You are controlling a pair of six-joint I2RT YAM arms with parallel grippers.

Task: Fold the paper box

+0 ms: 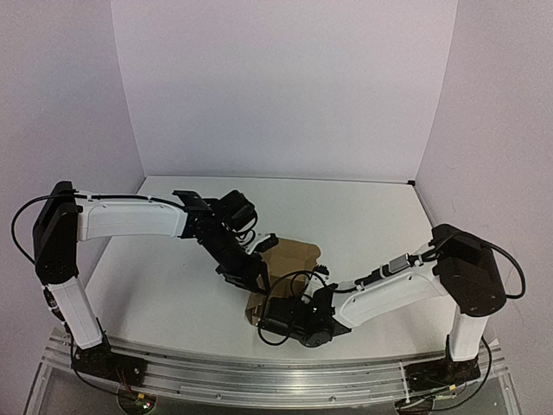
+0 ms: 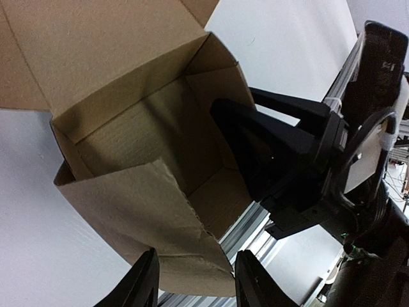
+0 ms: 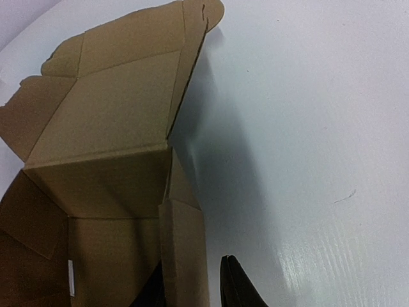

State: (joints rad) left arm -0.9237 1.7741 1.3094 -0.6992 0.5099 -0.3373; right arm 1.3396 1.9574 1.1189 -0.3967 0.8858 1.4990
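Note:
The paper box (image 1: pixel 294 259) is brown cardboard, partly folded, near the table's front middle. In the left wrist view the paper box (image 2: pixel 128 128) stands open with its walls raised and one loose, creased flap (image 2: pixel 147 217) hanging toward my left gripper (image 2: pixel 199 284). That gripper is partly shut, with the flap's lower edge between its fingers. My right gripper (image 3: pixel 190 288) straddles a doubled side wall (image 3: pixel 182 249) and is partly open, one finger inside the box and one outside. The lid panel (image 3: pixel 115 102) lies flat beyond. In the top view my left gripper (image 1: pixel 249 273) and my right gripper (image 1: pixel 292 304) meet at the box.
The aluminium rail (image 1: pixel 276 367) runs along the table's near edge, close under the box. Purple walls enclose the white table (image 1: pixel 346 216) at the left, back and right. The right arm's black wrist (image 2: pixel 358 147) fills the right of the left wrist view.

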